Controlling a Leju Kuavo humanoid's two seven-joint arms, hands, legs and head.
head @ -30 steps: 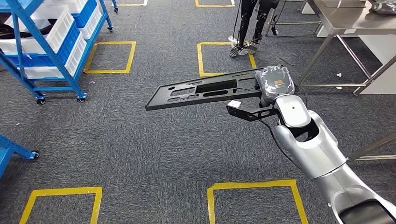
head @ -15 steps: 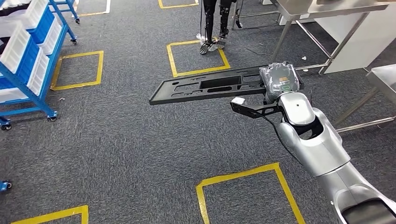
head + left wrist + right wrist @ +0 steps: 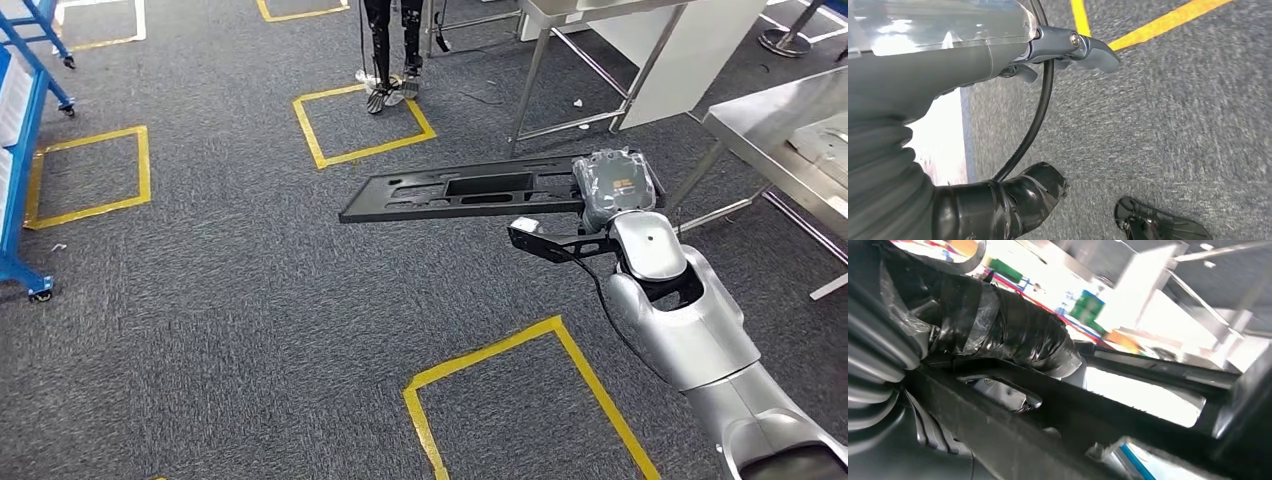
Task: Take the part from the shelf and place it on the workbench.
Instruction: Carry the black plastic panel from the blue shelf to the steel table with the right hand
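Grey carpet with yellow squares runs from nine o'clock rightward — the long black part (image 3: 470, 192) juts level at centre, its end gripped by the right hand (image 3: 615, 185), probably for carrying toward the steel counter (image 3: 770, 125) at two o'clock.

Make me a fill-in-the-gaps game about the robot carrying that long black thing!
1. The long black part is held by the robot's ______ hand.
2. The squares taped on the carpet are ______ in colour.
3. The shelf frame at the picture's left edge is ______ in colour.
4. The part is held up in the air above the grey ______.

Missing words: right; yellow; blue; carpet
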